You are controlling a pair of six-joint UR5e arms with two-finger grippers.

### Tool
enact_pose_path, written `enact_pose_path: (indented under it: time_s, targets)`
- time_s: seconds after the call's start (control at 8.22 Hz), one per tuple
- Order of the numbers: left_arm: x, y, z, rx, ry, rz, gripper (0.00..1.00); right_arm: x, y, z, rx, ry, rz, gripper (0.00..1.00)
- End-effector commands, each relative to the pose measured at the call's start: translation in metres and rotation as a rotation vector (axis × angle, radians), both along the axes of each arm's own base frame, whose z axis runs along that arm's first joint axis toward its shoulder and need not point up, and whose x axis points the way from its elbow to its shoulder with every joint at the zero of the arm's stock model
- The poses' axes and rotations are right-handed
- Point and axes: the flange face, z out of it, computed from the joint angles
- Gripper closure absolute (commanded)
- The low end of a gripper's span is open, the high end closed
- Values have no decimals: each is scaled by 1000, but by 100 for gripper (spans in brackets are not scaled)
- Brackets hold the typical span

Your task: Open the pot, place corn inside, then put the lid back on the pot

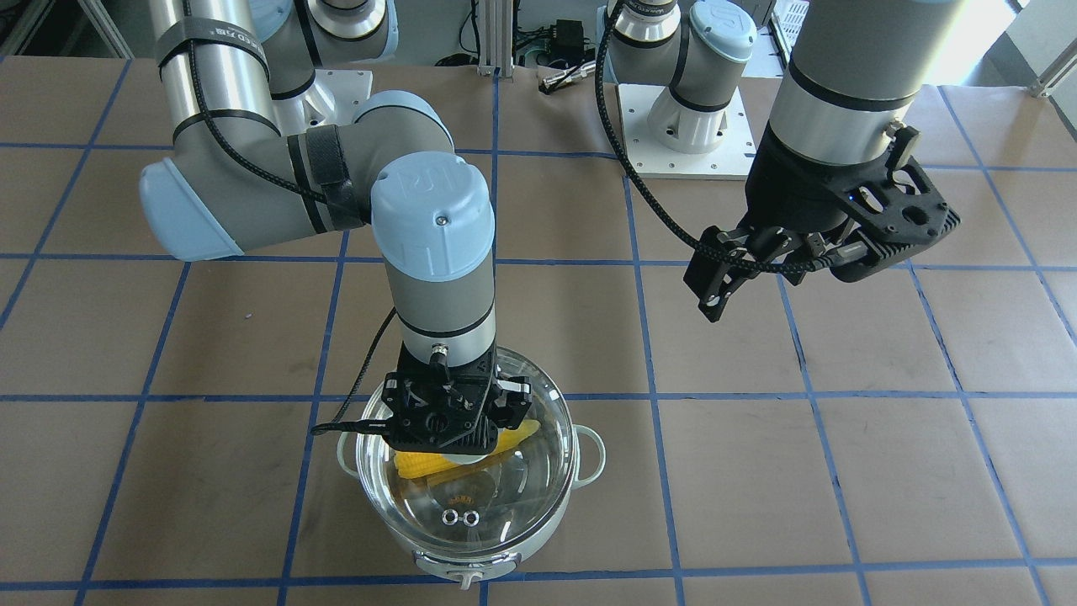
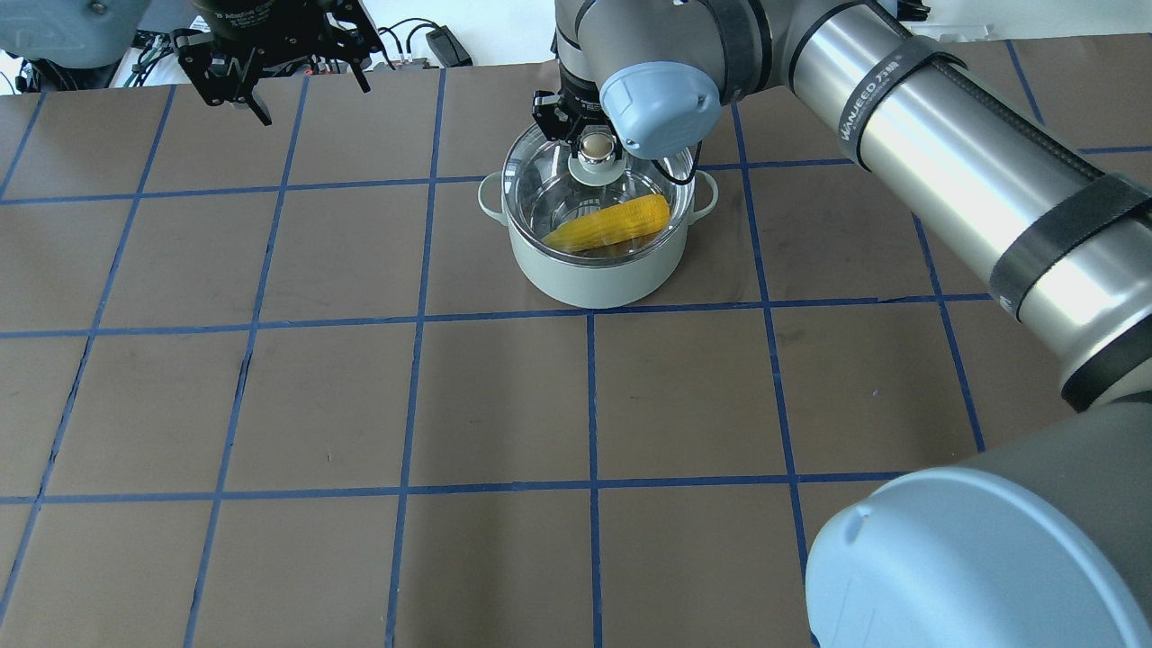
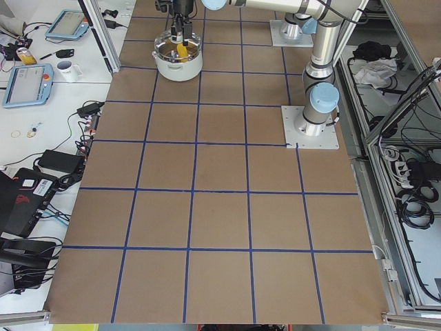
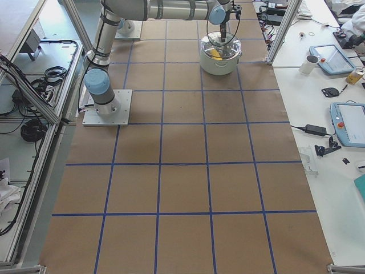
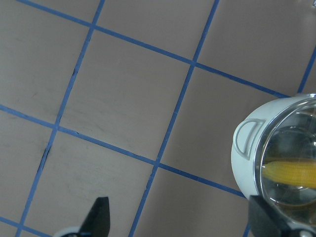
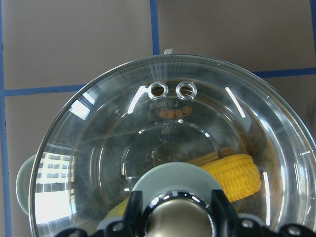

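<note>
The pale mint-green pot [image 2: 585,279] stands at the far middle of the table, the near side in the front view [image 1: 471,572]. The yellow corn [image 2: 612,223] lies inside it, seen through the glass [image 6: 237,173]. The clear glass lid [image 2: 549,180] sits on the pot's rim, its two vent rings [image 6: 173,90] towards the front tab. My right gripper [image 6: 174,217] is straight above the pot, shut on the lid's beige-silver knob [image 2: 594,147]. My left gripper [image 1: 715,295] hangs open and empty above the table beside the pot [image 5: 242,143].
The table [image 2: 360,396] is brown paper with a blue tape grid. The arms' base plates [image 1: 686,135] sit at the robot's edge. Side benches hold tablets [image 4: 351,123] and a mug [image 4: 311,63]. Aluminium frame posts [image 4: 282,28] stand near the pot.
</note>
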Motion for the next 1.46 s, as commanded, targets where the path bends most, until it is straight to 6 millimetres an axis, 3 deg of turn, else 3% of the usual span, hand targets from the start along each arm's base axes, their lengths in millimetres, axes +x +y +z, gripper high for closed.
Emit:
enact_pose_path:
  time_s: [0.0,0.24,1.34]
  targets:
    - [1,17,20,-18,-39,-230,0,4,-2,-3,-1,5,18,84]
    - [0,24,23,-16,-56,-352,0,4,-3,-4,0,7,18,84]
    - [-6,34,15,46,1,-432,0,1,-7,-13,9,5,21,84]
